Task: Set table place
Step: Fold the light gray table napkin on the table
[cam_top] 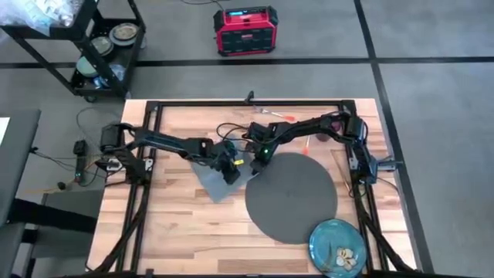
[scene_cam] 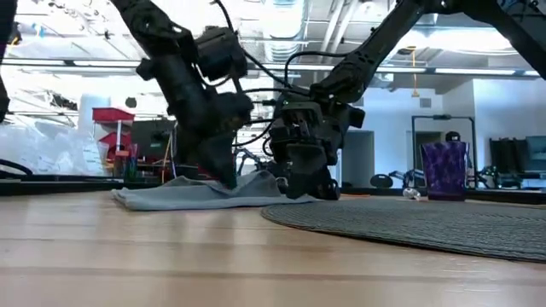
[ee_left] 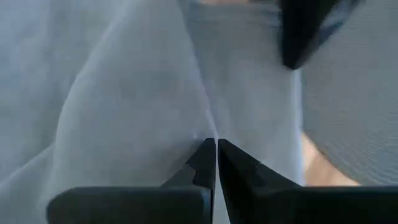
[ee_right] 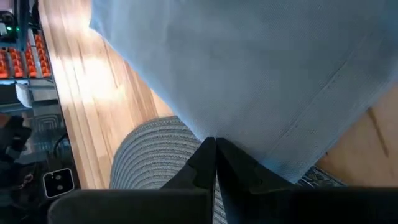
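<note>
The grey napkin (cam_top: 216, 184) lies on the table (cam_top: 170, 224) just left of the round dark mat (cam_top: 291, 195), its right edge reaching the mat's rim. My left gripper (cam_top: 230, 171) is shut on the napkin's right part, and my right gripper (cam_top: 259, 157) is shut on it at the mat's far-left rim. In the low view both grippers stand low over the cloth (scene_cam: 183, 194). The blue-green plate (cam_top: 338, 245) sits at the near right, partly on the mat. A purple cup (scene_cam: 444, 170) stands at the far right. Orange-handled cutlery (cam_top: 282, 116) lies at the far edge. My left gripper pinches a raised ridge of the napkin (ee_left: 205, 127) between its two fingers, coming from above and pointing down. The cloth spreads away from the fingertips, and the rest of it lies on the table. My right gripper pinches the napkin at its edge (ee_right: 214, 132) beside the mat, from above, fingers pointing down. The hemmed border (ee_right: 323, 118) runs off to one side. The cloth lies low over the mat's rim (ee_right: 149, 155) and the wood.
Black frame rails (cam_top: 147, 154) run along the table's left, right and far sides. A black wheeled cart (cam_top: 100, 46) and a red box (cam_top: 245, 29) stand on the floor beyond the far edge. Bare wood (cam_top: 193, 232) lies near the front left.
</note>
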